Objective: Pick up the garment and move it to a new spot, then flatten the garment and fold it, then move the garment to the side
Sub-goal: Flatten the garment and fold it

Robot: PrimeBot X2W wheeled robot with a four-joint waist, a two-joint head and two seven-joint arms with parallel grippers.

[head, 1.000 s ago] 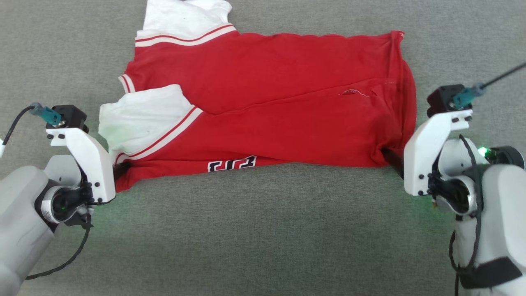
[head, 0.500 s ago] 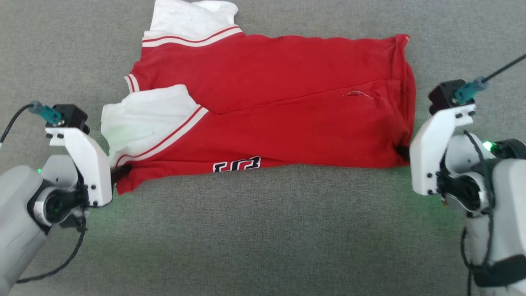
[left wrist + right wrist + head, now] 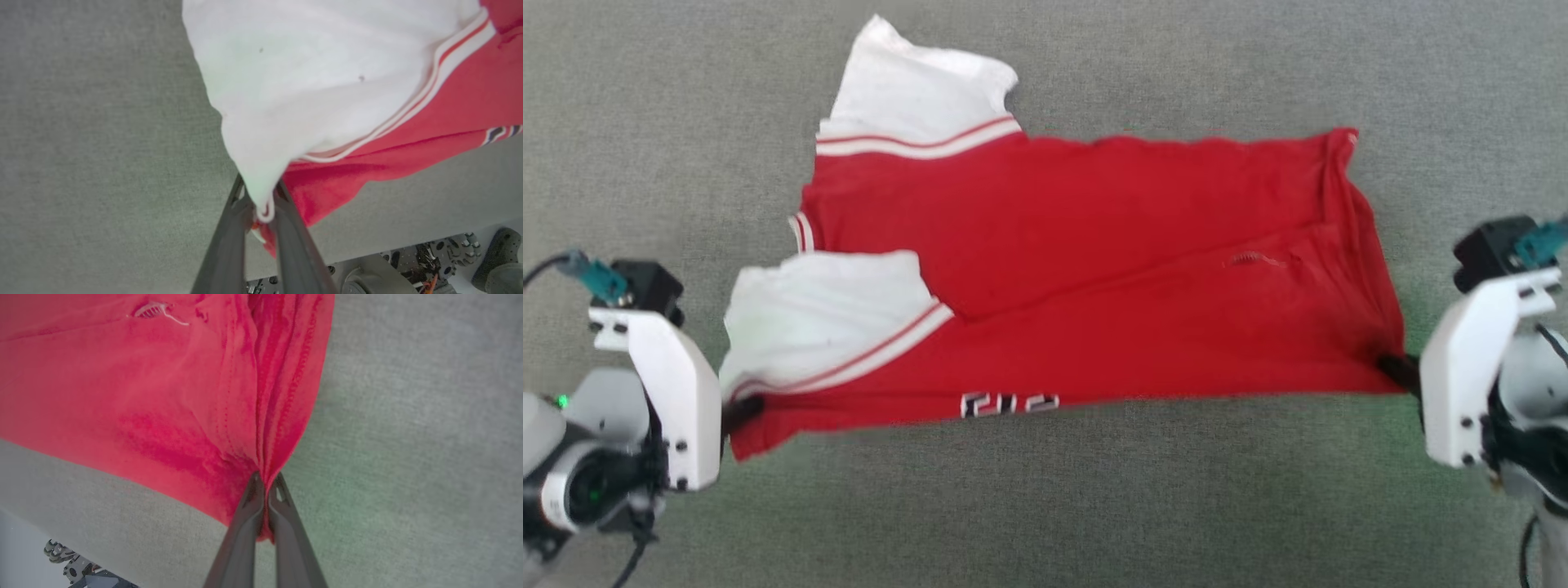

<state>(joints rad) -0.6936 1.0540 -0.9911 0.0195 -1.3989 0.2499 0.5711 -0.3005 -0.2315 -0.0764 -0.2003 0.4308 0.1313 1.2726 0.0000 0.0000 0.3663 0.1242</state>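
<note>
The garment [image 3: 1094,286], a red shirt with white sleeves and striped trim, lies folded lengthwise on the grey cloth surface, black lettering peeking out at its near edge. My left gripper [image 3: 742,406] is shut on its near left corner, where white sleeve and red fabric [image 3: 335,179] bunch between the fingers [image 3: 261,204]. My right gripper [image 3: 1396,371] is shut on the near right corner, red cloth [image 3: 163,396] pinched between the fingers [image 3: 265,486]. The near edge is stretched taut between both grippers and looks lifted off the surface.
Grey fabric surface [image 3: 1045,506] spreads on every side of the shirt. The surface's edge, with the robot's base [image 3: 408,265] below it, shows at the bottom of the left wrist view.
The right gripper has shut on the shirt's near right corner. Both arms have spread outward, pulling the near edge taut. The whole shirt has shifted toward the near side, dragged by the grippers.
</note>
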